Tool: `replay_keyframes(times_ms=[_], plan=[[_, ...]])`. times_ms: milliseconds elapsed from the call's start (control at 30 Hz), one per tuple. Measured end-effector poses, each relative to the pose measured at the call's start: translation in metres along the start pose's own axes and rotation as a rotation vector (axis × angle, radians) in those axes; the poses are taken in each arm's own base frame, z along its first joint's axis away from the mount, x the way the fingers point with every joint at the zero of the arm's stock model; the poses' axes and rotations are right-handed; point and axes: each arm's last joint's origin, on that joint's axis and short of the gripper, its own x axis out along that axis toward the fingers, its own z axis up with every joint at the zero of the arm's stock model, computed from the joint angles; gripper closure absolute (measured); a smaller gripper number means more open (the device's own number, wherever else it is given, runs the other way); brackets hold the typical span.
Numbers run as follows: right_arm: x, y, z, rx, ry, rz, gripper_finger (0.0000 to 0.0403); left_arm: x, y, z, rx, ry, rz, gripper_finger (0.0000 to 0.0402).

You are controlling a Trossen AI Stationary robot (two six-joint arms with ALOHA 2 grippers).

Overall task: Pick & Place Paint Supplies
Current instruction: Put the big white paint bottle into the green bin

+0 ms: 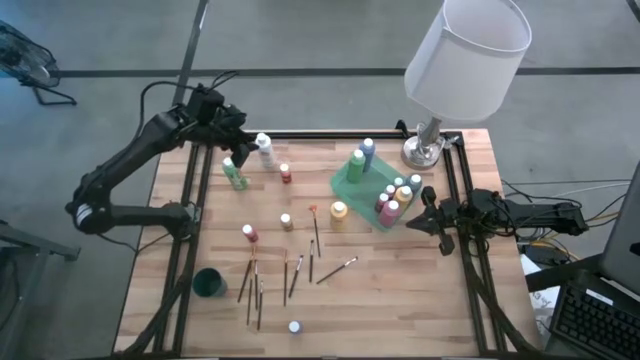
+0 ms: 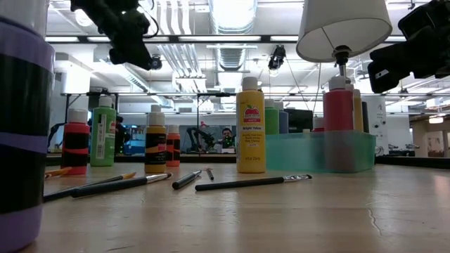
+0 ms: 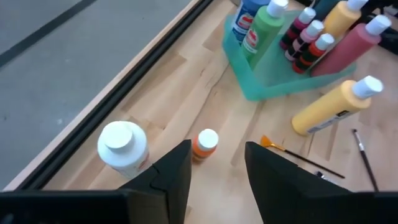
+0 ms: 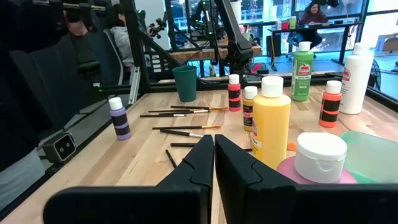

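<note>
Wooden table (image 1: 400,300) carries scattered paint bottles (image 1: 287,222) and brushes (image 1: 336,270); more bottles stand in the green tray (image 1: 345,185) far right. Left pincer (image 1: 236,135) hovers spread, empty, above the white bottle (image 1: 264,149); right pincer (image 1: 424,215) pressed together beside the tray.

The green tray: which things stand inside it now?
Inside the green tray stand a blue bottle, a green bottle, a large pink bottle and several smaller bottles packed together. The tray floor beneath them is covered, so anything lying flat there cannot be seen.
</note>
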Motion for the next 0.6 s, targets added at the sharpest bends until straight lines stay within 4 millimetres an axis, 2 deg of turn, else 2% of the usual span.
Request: replay_keyframes(times_ms=[367,500,600], plan=[[0.000,0.000,0.000,0.000,0.000,0.000,0.0390,0.013,0.005,-0.001,0.010,0.054,-0.048,0.0266],[0.000,0.000,0.000,0.000,0.000,0.001,0.0390,0.010,0.005,-0.008,-0.029,0.141,-0.049,0.0266],[0.000,0.000,0.000,0.000,0.000,0.001,0.0390,0.007,0.008,-0.012,-0.056,0.200,0.027,0.0266]])
